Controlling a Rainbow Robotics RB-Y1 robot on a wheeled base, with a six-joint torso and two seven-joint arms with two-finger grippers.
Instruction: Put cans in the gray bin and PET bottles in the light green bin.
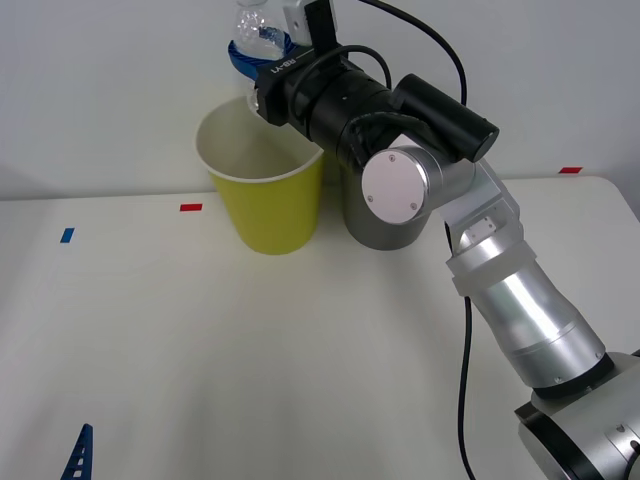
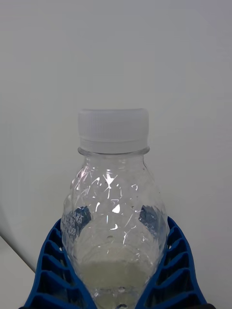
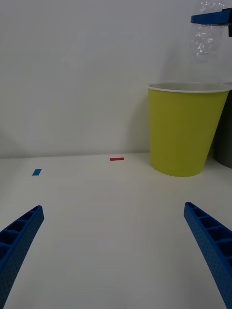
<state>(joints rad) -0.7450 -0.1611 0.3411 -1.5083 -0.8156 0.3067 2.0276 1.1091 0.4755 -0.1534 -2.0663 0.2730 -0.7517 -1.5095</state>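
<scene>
A plain white wall stands behind a white bench (image 1: 250, 360), which carries a red tape mark (image 1: 190, 207) and a blue tape mark (image 1: 67, 235) toward its far left side, and another red mark (image 1: 569, 170) at the far right.

In the front view, the light green bin (image 1: 268, 200) stands upright near the far edge, with the gray bin (image 1: 385, 232) just beside it on the right, largely hidden by the right arm. The right end effector (image 1: 262, 50) is raised above the light green bin's far rim, its blue fingers clenched around the PET bottle (image 1: 256, 28), which is held in the air over the bin's opening. One blue fingertip of the left end effector (image 1: 76, 455) shows at the bottom left corner, well above the bench.

In the right wrist view, the PET bottle (image 2: 113, 203) is upright, white cap on top, its clear crinkled body gripped between the two ribbed fingers (image 2: 50, 270) against the wall.

In the left wrist view, the left end effector (image 3: 116, 246) is spread wide, holding nothing, over bare bench. Farther off stands the light green bin (image 3: 186, 130), the bottle (image 3: 207, 38) hanging above its rim, and a sliver of the gray bin (image 3: 225, 140) beside it.
</scene>
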